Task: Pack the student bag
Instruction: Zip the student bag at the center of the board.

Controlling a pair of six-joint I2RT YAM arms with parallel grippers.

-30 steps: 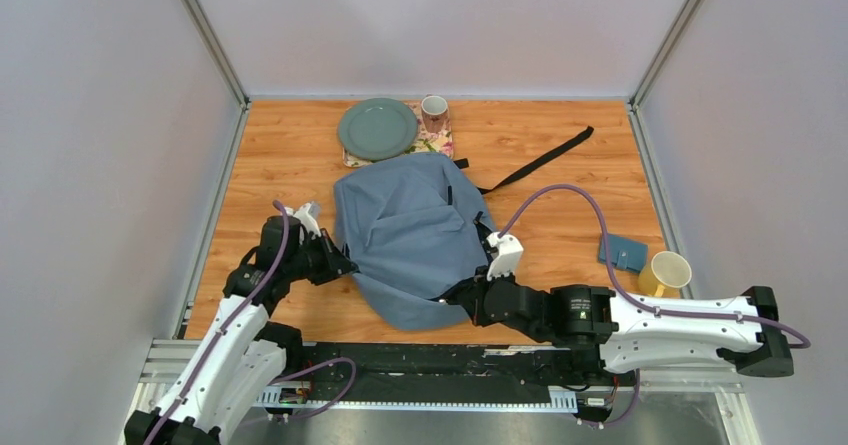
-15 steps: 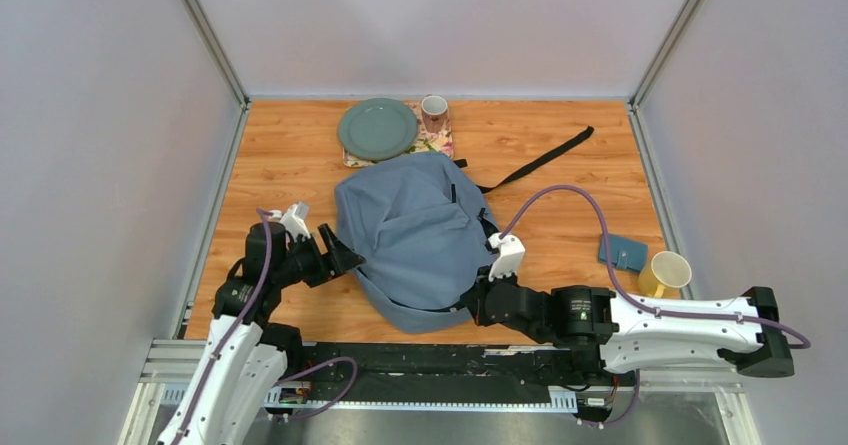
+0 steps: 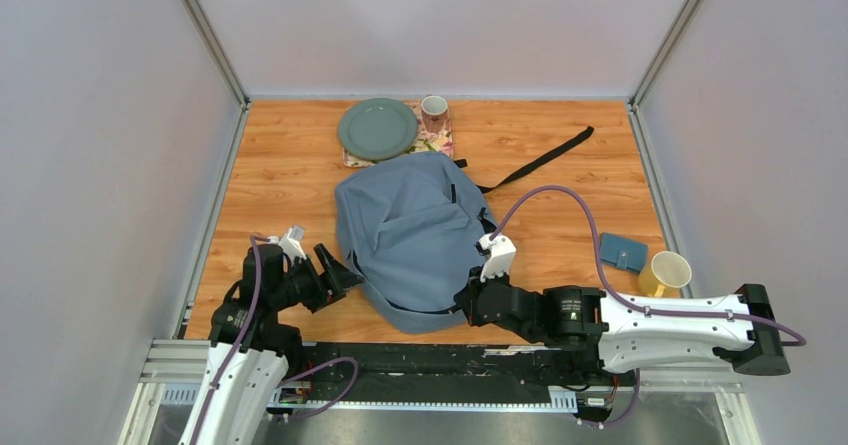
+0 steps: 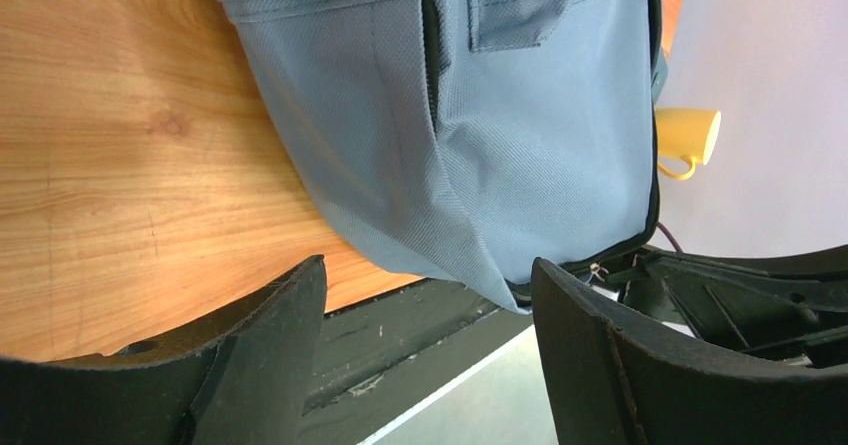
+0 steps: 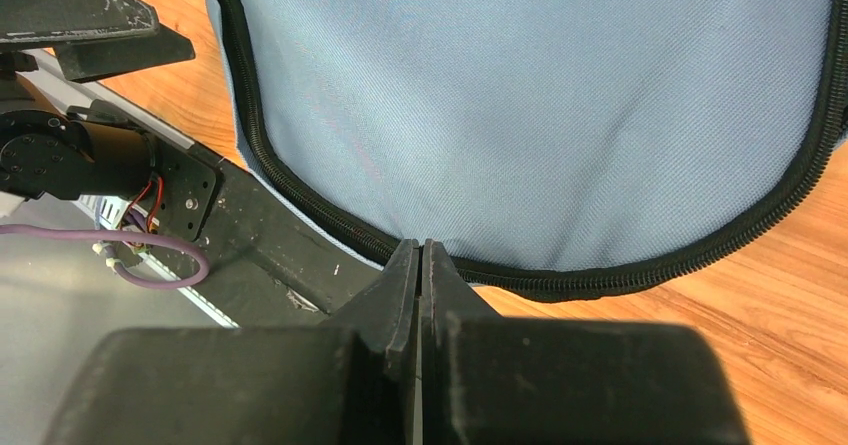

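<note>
A light-brown wooden table (image 3: 280, 185) was seen from above, walled in by pale panels. The student bag (image 3: 415, 235), a large soft grey-blue fabric backpack edged with a dark zip, was laid flat at the middle of the table, its lower end reaching the near edge. One long black strap (image 3: 535, 170) was stretched from its upper right side toward the far right corner.

The right gripper (image 5: 421, 253) was held with its jaws pressed together, the tips set against the black zip at the bag's near edge; whether the zip was pinched could not be told. The left gripper (image 3: 335, 273) was held just beside the bag's lower left side, jaws spread wide, with nothing between them.

A round grey-green plate (image 3: 377, 129) was set on a flowered mat (image 3: 437, 143) behind the bag, with a small patterned cup (image 3: 434, 112) beside it. Near the right edge, a yellow mug (image 3: 668, 272) lay beside a flat blue pouch (image 3: 624, 252).
</note>
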